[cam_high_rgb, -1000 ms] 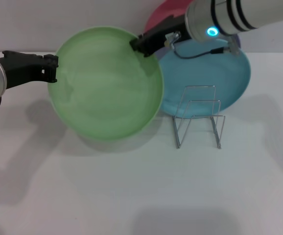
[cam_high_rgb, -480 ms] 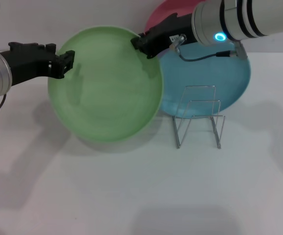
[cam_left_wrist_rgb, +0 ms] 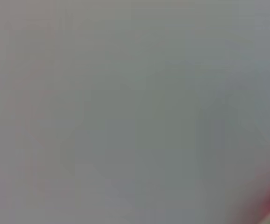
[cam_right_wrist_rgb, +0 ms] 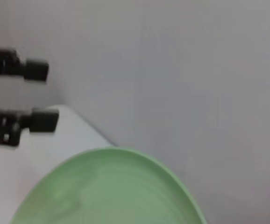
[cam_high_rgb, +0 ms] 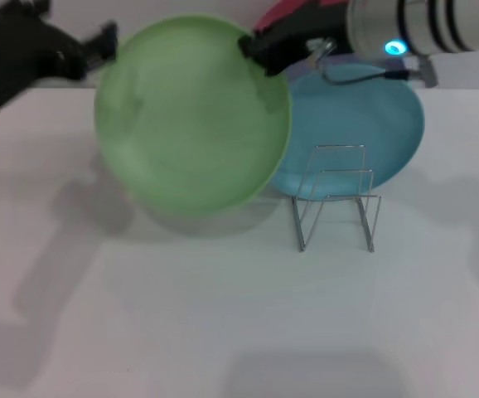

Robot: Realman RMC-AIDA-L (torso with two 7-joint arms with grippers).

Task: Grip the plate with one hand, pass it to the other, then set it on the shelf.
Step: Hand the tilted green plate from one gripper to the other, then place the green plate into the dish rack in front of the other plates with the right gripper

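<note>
The white table [cam_high_rgb: 223,332] fills most of the head view, and above it the light-green plate [cam_high_rgb: 191,112] is held raised and tilted, its face turned toward the camera, with its shadow cast on the tabletop below. The plate is gripped at its upper right rim by the right gripper [cam_high_rgb: 256,51], whose black fingers are clamped on the edge; the silver arm behind it carries a lit blue ring. The plate's lower right edge overlaps a turquoise plate [cam_high_rgb: 364,124] that stands in the rack, and a sliver of a pink-red plate [cam_high_rgb: 274,16] is seen above, behind the right gripper. The wire dish rack [cam_high_rgb: 336,197] stands on the table to the right of the green plate, apart from it and holding the turquoise plate. The left gripper [cam_high_rgb: 99,41] is seen at the upper left, just beside the plate's left rim; in the right wrist view its two black fingers [cam_right_wrist_rgb: 34,70] are shown spread apart with a gap between them, clear of the green plate's rim [cam_right_wrist_rgb: 121,151]. Little can be made out in the left wrist view beyond a grey blur.
</note>
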